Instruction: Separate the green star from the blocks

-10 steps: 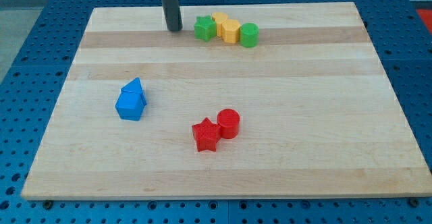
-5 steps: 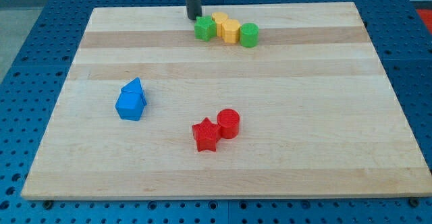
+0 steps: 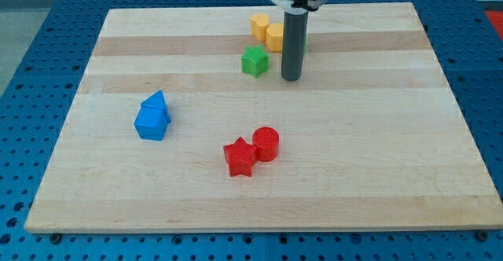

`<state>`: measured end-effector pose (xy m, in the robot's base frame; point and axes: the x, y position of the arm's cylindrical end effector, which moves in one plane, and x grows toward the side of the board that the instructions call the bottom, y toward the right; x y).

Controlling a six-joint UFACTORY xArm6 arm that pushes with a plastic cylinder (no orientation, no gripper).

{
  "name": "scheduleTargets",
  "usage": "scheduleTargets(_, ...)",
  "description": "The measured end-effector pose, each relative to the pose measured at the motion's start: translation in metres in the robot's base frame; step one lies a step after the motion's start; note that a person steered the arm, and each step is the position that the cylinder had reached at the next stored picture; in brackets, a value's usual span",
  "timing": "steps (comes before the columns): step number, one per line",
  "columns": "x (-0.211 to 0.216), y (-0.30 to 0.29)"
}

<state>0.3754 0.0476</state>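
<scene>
The green star (image 3: 254,60) lies alone on the wooden board (image 3: 354,135), a little below the two yellow blocks (image 3: 268,31) at the view's top. My tip (image 3: 291,78) rests on the board just to the star's right and slightly lower, a small gap apart from it. The rod hides most of a second green block (image 3: 304,41), of which only a sliver shows at the rod's right edge, next to the yellow blocks.
Two blue blocks (image 3: 152,117) touch each other at the view's left. A red star (image 3: 239,157) and a red cylinder (image 3: 266,144) touch each other at the lower middle.
The tip swept from the top left of the cluster across to the right and down. The green star was pushed down out of the row, away from the yellow blocks.
</scene>
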Motion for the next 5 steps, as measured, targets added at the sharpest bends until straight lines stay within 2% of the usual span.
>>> scheduleTargets(1, -0.011, 0.010)
scheduleTargets(2, -0.007, 0.051)
scheduleTargets(3, -0.026, 0.082)
scheduleTargets(5, -0.096, 0.064)
